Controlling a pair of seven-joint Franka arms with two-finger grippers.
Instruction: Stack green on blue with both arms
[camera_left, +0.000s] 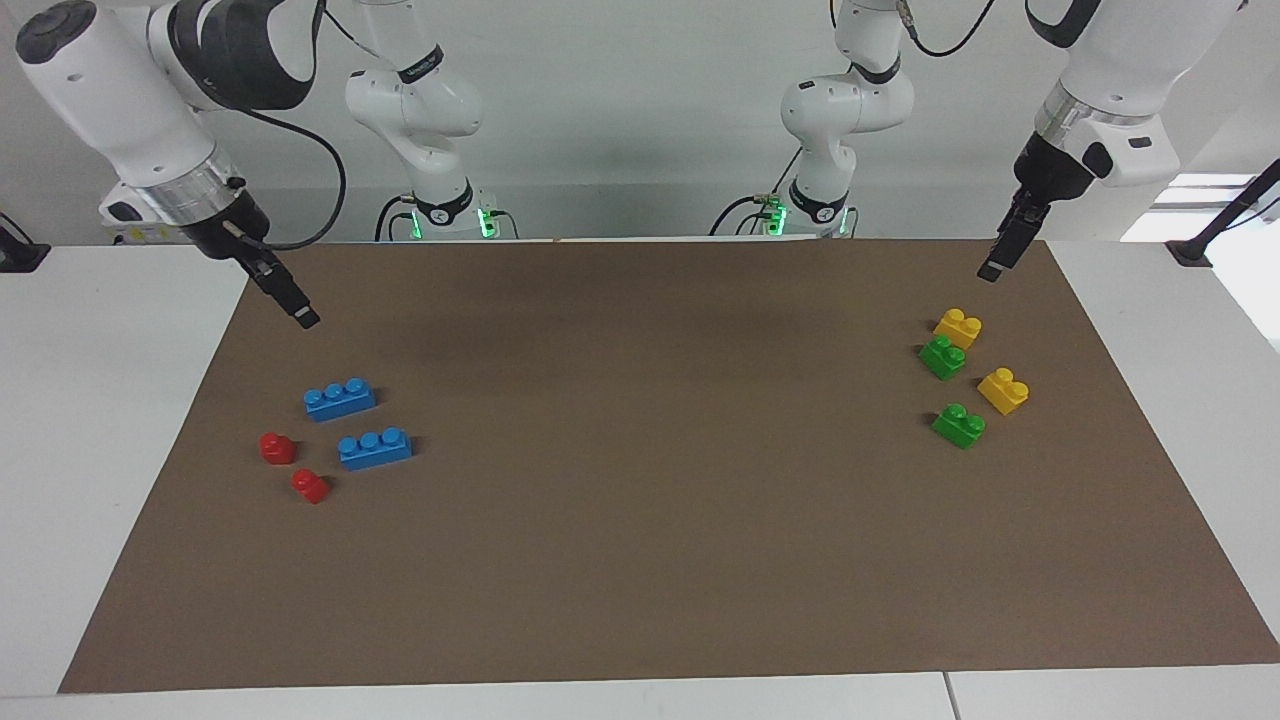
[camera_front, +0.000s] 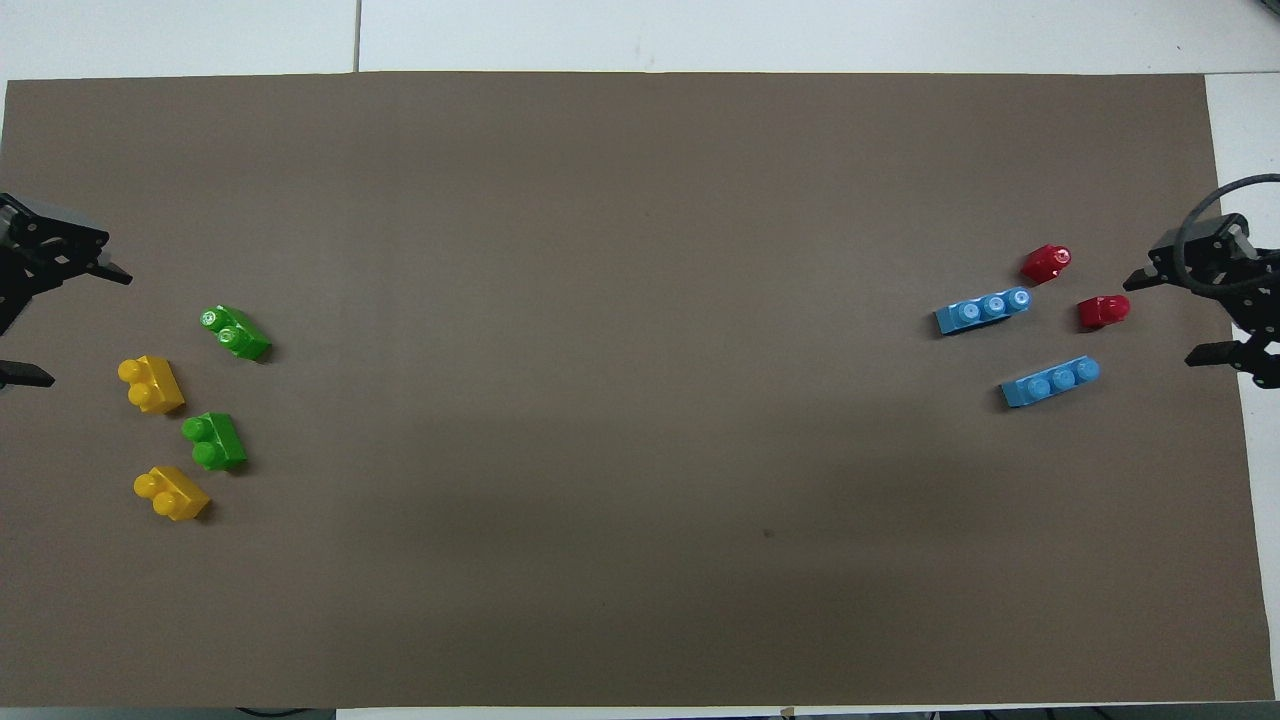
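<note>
Lying flat, studs up: blue brick (camera_front: 982, 309), green brick (camera_front: 236, 332), long axes slanted; both claws open, empty.

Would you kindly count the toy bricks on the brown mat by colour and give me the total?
Green bricks: 2
Yellow bricks: 2
Blue bricks: 2
Red bricks: 2
Total: 8
</note>
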